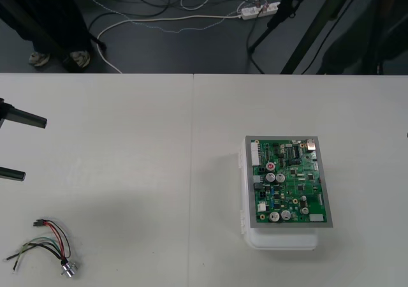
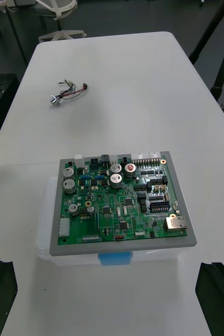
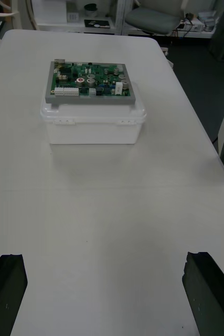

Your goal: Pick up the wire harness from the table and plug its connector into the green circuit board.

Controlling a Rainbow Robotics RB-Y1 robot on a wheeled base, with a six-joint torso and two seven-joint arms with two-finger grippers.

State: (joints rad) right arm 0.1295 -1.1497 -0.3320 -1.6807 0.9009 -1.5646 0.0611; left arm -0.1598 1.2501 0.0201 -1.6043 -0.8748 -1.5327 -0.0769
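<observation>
The wire harness [image 1: 48, 245] lies loose on the table at the near left, its black plug [image 1: 39, 223] pointing away and its round metal socket [image 1: 68, 269] nearest the front edge. My left gripper [image 1: 19, 145] waits open at the left edge, a little beyond the harness. The green circuit board [image 1: 288, 182] sits on its white base [image 1: 280, 239] right of centre. In the left wrist view the left gripper [image 3: 105, 256] faces the board [image 3: 89, 81] from afar. My right gripper [image 2: 106, 265] stands open just before the board [image 2: 119, 202], with the harness [image 2: 67, 93] far beyond it.
A seam [image 1: 191, 172] runs down the middle of the table between the harness and the board. Bare tabletop [image 1: 115, 140] lies all around both. Cables and a power strip [image 1: 258, 9] lie on the dark floor past the far edge.
</observation>
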